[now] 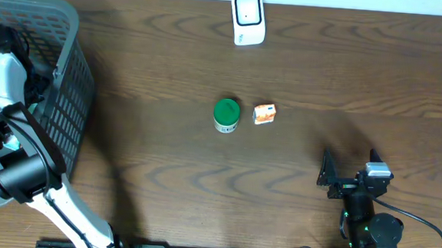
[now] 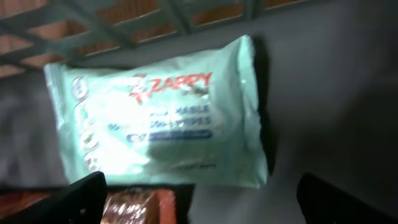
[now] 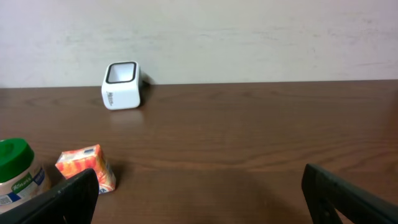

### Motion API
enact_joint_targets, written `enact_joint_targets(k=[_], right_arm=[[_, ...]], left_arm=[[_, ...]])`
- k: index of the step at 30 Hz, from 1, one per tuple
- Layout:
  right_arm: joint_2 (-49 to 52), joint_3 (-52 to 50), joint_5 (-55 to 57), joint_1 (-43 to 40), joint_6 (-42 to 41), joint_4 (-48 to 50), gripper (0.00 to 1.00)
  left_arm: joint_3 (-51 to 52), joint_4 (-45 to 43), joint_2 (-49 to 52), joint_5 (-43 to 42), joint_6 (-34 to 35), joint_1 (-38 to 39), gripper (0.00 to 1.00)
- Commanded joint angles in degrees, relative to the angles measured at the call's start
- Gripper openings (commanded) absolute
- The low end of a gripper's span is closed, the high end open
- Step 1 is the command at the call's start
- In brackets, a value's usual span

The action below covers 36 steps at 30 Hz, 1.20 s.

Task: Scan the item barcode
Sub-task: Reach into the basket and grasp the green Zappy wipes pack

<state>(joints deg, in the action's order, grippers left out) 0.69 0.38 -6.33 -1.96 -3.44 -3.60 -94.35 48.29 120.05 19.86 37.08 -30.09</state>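
A pale green wipes packet [image 2: 158,115] printed "ZAPPY" lies flat on the floor of the grey basket [image 1: 65,91]. My left gripper [image 2: 202,199] hovers over the packet's near edge. It is open, and nothing sits between its black fingertips [image 2: 84,196]. An orange shiny packet [image 2: 140,208] lies just under the left fingertip. The white barcode scanner [image 1: 248,18] stands at the table's far edge, also visible in the right wrist view as the scanner [image 3: 121,85]. My right gripper [image 1: 327,175] is held up at the front right, open and empty [image 3: 205,199], facing the scanner.
A green-lidded jar [image 1: 226,114] and a small orange carton [image 1: 264,113] stand mid-table; the right wrist view has the jar [image 3: 15,171] and carton [image 3: 84,167] at far left. The basket's lattice wall [image 2: 124,18] rises behind the wipes packet. My left arm [image 1: 8,88] reaches down into the basket.
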Motion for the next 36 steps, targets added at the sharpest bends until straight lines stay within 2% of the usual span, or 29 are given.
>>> enact_joint_targets(k=[1,15,22,25,28,30,34,36], right_arm=[[-0.2,-0.1,0.3,0.6,-0.6,-0.2,0.99],[-0.2,-0.1,0.3,0.6,-0.6,-0.2,0.99],[-0.2,-0.1,0.3,0.6,-0.6,-0.2,0.99],[-0.2,-0.1,0.3,0.6,-0.6,-0.2,0.99],[-0.2,-0.1,0.3,0.6,-0.6,-0.2,0.99],[-0.2,-0.1,0.3,0.6,-0.6,-0.2,0.99],[-0.2,-0.1,0.3,0.6,-0.6,-0.2,0.99],[-0.2,-0.1,0.3,0.6,-0.6,-0.2,0.99]], left_arm=[[0.3,-1.2,0.9,1.4,-4.1,0.2,0.98],[0.3,-1.9,5.3,1.9,-9.9,0.2,0.98],[0.3,2.3,6.1,12.7,-9.9,-0.4,0.98],[0.3,4.1,6.1,14.0,-10.1,-1.3,0.99],[0.3,6.1,6.1,13.9,-10.1,-2.5,0.88],[0.3,7.4,6.1,13.8,-10.1,-3.3,0.74],[0.3,9.6,6.1,13.8,-10.1,-4.7,0.59],[0.3,10.7,6.1,13.8,-10.0,-5.3,0.46]])
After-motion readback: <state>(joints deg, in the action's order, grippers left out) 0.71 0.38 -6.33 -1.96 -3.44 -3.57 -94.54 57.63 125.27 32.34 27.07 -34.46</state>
